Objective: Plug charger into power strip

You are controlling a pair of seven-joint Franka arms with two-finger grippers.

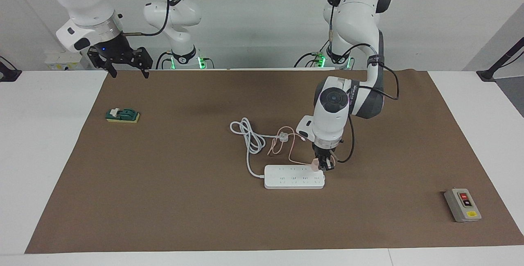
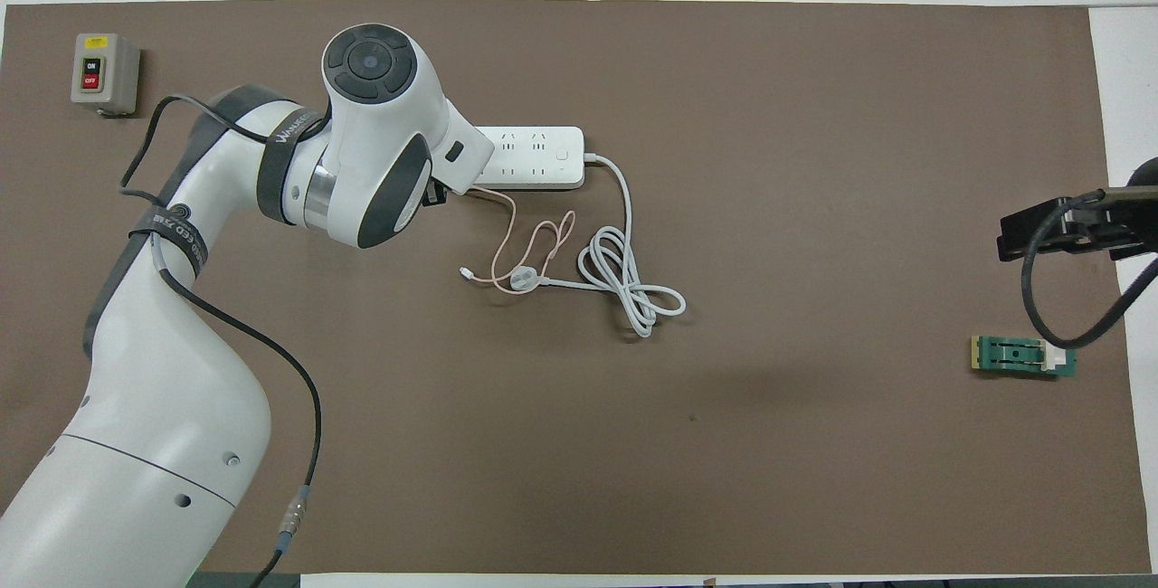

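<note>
The white power strip [image 1: 286, 177] lies flat mid-mat; it also shows in the overhead view [image 2: 534, 158]. My left gripper [image 1: 324, 165] points down, shut on the pale pink charger [image 1: 315, 164], at the strip's end toward the left arm's end of the table. I cannot tell if the prongs are in a socket. The thin pink cable [image 1: 286, 145] trails from the charger toward the robots. In the overhead view the left arm's wrist hides the charger and that gripper. My right gripper [image 1: 127, 68] waits open and empty, raised over the mat's edge by its base.
The strip's thick white cord [image 1: 249, 139] lies coiled nearer to the robots, ending in a white plug [image 1: 284, 137]. A grey box with red and black buttons [image 1: 462, 204] sits toward the left arm's end. A green block [image 1: 123, 115] lies toward the right arm's end.
</note>
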